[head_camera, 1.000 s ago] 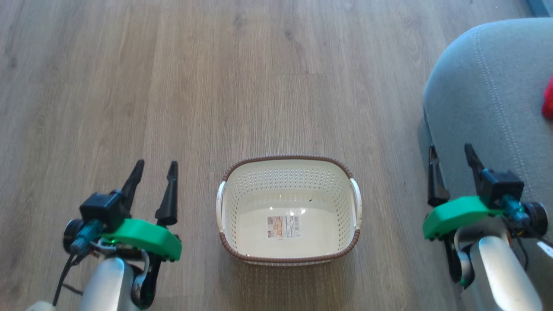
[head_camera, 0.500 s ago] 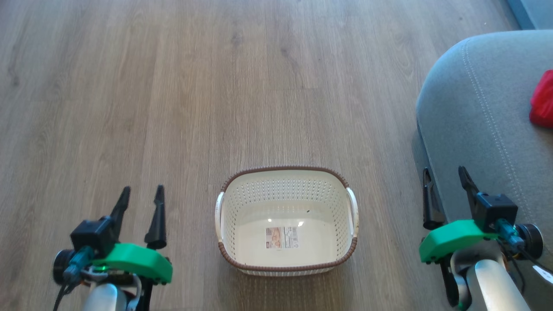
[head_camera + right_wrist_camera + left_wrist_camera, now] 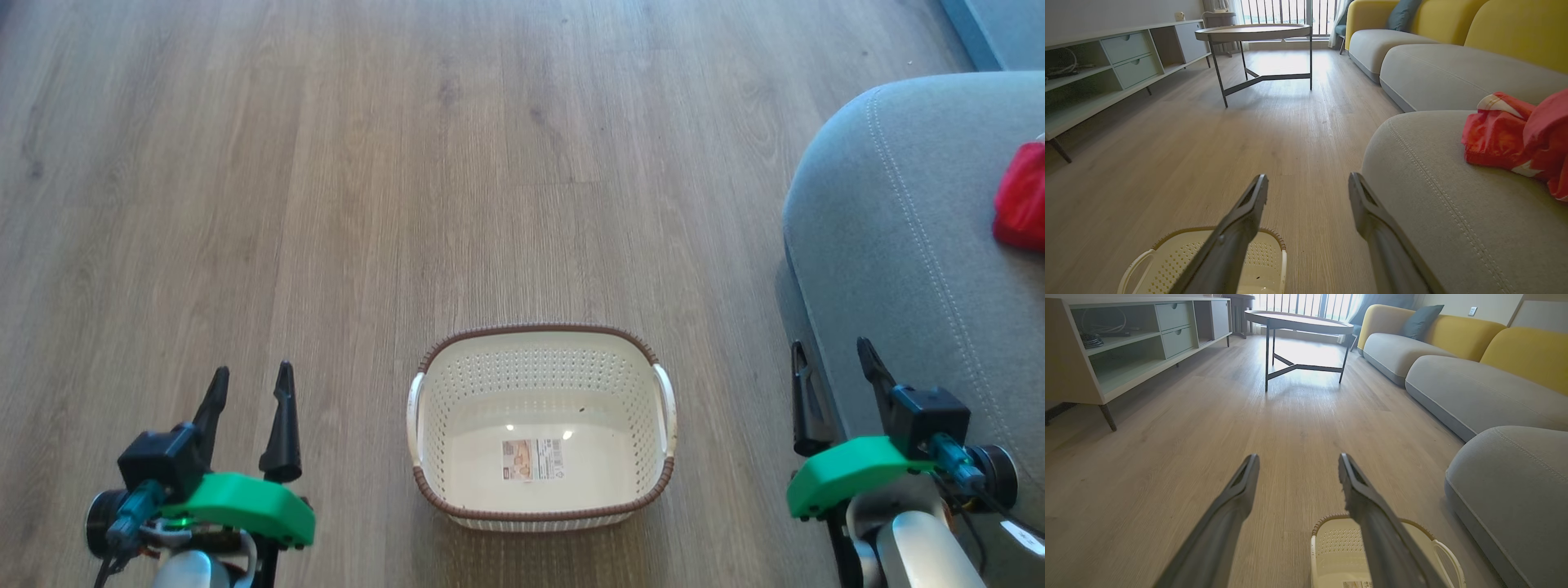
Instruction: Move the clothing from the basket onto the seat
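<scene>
The left gripper [image 3: 251, 369] and right gripper [image 3: 829, 345] gape wide, holding nothing, the basket [image 3: 543, 333] on the floor [image 3: 408, 163] between them. The rounded edge of the seat [image 3: 898, 245] crowds the right gripper, the clothing [image 3: 1020, 200] lying farther up it; open floor stretches ahead.

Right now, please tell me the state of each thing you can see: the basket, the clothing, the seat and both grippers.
basket, upright on the floor, empty except its label sticker.
seat, carries the clothing on top.
clothing, crumpled, lying on the seat, out of the basket.
left gripper, open, holding nothing.
right gripper, open, holding nothing.
</scene>
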Robot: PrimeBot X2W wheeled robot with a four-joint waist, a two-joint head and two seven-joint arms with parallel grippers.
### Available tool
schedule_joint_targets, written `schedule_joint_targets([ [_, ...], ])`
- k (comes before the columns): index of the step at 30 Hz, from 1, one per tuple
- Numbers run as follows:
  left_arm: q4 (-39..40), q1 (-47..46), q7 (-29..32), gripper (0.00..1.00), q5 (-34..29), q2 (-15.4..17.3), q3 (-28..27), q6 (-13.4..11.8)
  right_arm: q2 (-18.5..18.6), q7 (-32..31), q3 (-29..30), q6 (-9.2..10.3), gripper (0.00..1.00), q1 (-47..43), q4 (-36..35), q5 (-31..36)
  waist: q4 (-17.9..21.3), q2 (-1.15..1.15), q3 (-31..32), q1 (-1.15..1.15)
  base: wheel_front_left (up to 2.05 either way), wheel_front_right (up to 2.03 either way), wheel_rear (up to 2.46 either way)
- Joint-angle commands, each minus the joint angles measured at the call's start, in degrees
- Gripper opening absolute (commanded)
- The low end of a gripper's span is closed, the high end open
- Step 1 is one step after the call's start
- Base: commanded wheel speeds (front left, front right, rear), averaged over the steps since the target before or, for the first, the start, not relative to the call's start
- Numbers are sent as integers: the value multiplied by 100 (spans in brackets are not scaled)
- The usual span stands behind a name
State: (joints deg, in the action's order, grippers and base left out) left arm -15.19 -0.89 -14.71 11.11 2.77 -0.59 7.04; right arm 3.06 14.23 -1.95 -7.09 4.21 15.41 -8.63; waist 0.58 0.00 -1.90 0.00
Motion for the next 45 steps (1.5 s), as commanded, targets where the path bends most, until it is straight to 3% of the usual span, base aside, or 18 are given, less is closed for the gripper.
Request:
schedule_joint_targets([
  [1, 214, -150, -29, 100, 17, 12, -193, -28, -18, 76, -113, -40, 100, 100, -175, -9, 1, 0, -13, 0, 0, 0, 0],
  [24, 238, -165, -29, 100, -89, 11, -163, -125, -18, 76, -139, -40, 100, 131, -341, 51, 9, 0, -90, 0, 0, 0, 0],
  [33, 49, -182, -29, 100, 166, 11, -115, -80, -18, 76, -165, -40, 100, 160, -297, 15, 13, 0, -102, 0, 0, 0, 0],
  [34, -125, -6, 0, 0, 174, -4, 39, -53, -18, 0, -18, 0, 0, 3, -134, 7, 12, 0, -103, 0, 0, 0, 0],
  [45, -460, 58, 153, 0, 687, -10, -11, -46, 4, -105, -7, -2, 0, -54, 129, -536, 7, 0, -86, 0, 0, 0, 0],
])
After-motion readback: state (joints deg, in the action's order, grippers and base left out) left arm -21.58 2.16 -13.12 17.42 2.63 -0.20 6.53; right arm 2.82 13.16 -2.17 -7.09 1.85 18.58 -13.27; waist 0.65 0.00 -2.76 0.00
